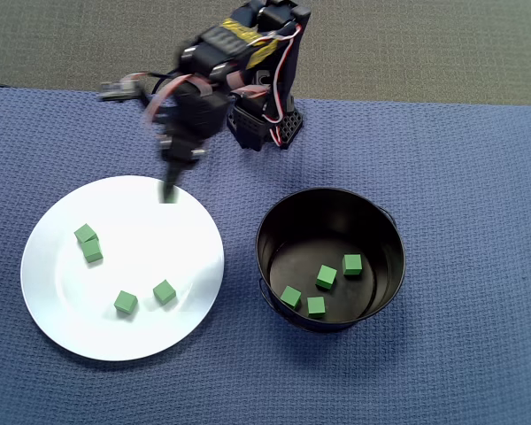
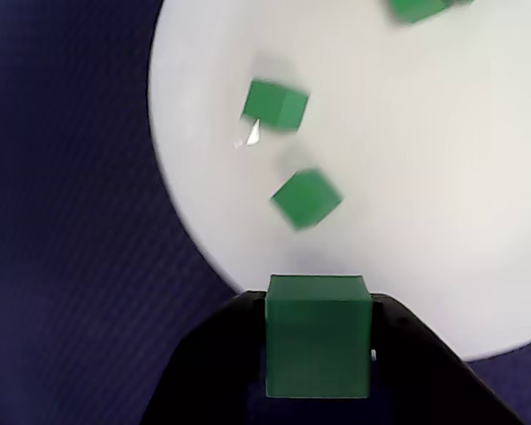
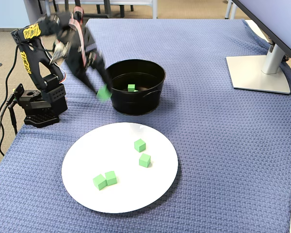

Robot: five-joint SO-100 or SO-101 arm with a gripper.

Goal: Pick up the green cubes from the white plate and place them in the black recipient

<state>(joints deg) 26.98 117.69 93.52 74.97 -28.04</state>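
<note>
Above the white plate [image 2: 442,177], green cube [image 2: 319,336] clamped between closed fingers [image 2: 203,354], blurred

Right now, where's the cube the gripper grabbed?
Clamped in the gripper, the held green cube hangs over the white plate rim; fixed view puts it just left of the black pot.

The arm [image 1: 203,71] is motion-blurred in the overhead and fixed views, so its gripper [image 3: 103,92] shows no clear outline. In the wrist view, the plate [image 2: 425,221] runs off the top and right edges, and one cube [image 2: 418,9] is cut by the top edge.
</note>
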